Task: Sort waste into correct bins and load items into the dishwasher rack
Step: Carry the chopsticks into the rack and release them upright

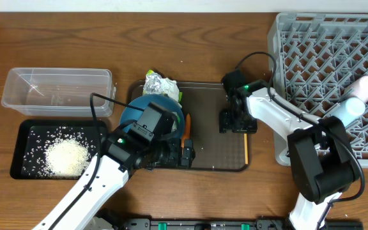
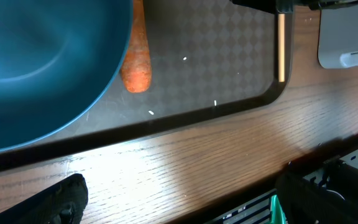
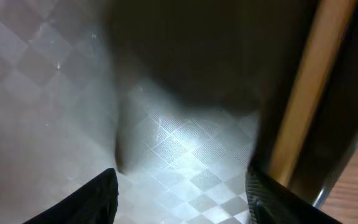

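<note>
The dark blue bowl (image 1: 147,110) (image 2: 42,62) sits on the left of the brown serving tray (image 1: 213,144), with the orange carrot (image 1: 186,133) (image 2: 138,56) lying beside it. The foil wrapper (image 1: 161,85) lies at the tray's back. A wooden chopstick (image 1: 245,148) (image 2: 281,46) (image 3: 303,93) lies along the tray's right rim. My left gripper (image 1: 173,156) (image 2: 191,205) is wide open over the bare wood in front of the tray. My right gripper (image 1: 237,121) (image 3: 182,199) hangs low over the tray floor, open and empty. The chopstick is just outside its right finger (image 3: 272,199). White rice (image 1: 66,156) is heaped in the black tray (image 1: 24,137).
The clear tub (image 1: 56,89) stands behind the black tray at far left. The grey dishwasher rack (image 1: 324,57) (image 2: 347,43) fills the right side, close to the brown tray's right rim. A few stray rice grains (image 2: 184,59) dot the tray floor.
</note>
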`<state>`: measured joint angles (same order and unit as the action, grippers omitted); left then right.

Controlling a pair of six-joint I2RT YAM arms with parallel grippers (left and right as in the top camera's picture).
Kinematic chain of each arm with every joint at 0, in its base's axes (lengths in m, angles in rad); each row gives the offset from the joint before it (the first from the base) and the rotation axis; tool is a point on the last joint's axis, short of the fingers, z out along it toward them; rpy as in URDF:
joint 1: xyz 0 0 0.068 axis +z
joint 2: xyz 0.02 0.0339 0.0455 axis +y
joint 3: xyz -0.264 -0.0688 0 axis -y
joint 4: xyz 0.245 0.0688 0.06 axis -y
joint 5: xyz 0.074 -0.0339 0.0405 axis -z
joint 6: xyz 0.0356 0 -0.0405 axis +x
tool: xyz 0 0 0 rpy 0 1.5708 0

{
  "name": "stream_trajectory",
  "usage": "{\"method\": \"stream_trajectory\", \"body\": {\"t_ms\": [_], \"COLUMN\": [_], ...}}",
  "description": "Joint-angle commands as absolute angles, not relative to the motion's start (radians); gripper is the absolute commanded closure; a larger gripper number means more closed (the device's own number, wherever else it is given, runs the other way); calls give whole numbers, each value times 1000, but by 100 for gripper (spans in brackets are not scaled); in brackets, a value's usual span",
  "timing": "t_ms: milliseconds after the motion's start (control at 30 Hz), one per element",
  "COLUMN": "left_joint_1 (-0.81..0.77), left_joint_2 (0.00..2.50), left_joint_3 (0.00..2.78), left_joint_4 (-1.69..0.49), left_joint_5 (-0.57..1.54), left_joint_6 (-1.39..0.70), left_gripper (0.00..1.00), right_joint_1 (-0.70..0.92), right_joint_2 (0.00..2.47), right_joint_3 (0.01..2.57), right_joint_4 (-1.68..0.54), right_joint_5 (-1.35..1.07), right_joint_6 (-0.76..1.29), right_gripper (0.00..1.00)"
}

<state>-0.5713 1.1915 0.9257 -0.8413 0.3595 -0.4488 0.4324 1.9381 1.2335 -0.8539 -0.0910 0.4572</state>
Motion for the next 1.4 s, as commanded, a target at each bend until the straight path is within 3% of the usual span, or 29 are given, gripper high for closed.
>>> {"method": "stream_trajectory", "body": {"t_ms": [0,333,833,1267,1367], "left_joint_1": [-569,-569,-569,-569,-569], "left_joint_2": [1197,1197,1197,1197,1197], "left_joint_3": [926,926,926,926,926], "left_joint_4": [-845,-845,-845,-845,-845], "left_joint_5": [347,347,347,347,347], "left_joint_6": [-451,-451,-451,-451,-451], "left_gripper": [0,0,0,0,0], "right_joint_1": [435,435,400,402,406], "right_joint_2": [1943,1928,1916,1916,1916], "right_joint_3": [1216,1305,1346,1202,1200], "right_joint_4": [-842,-903,-979,-801,-796], "right_joint_5": [-75,-86,-30,-83,-81], "right_joint_6": [456,429,406,448,449], "right_gripper": [34,35,28,34,40]}}
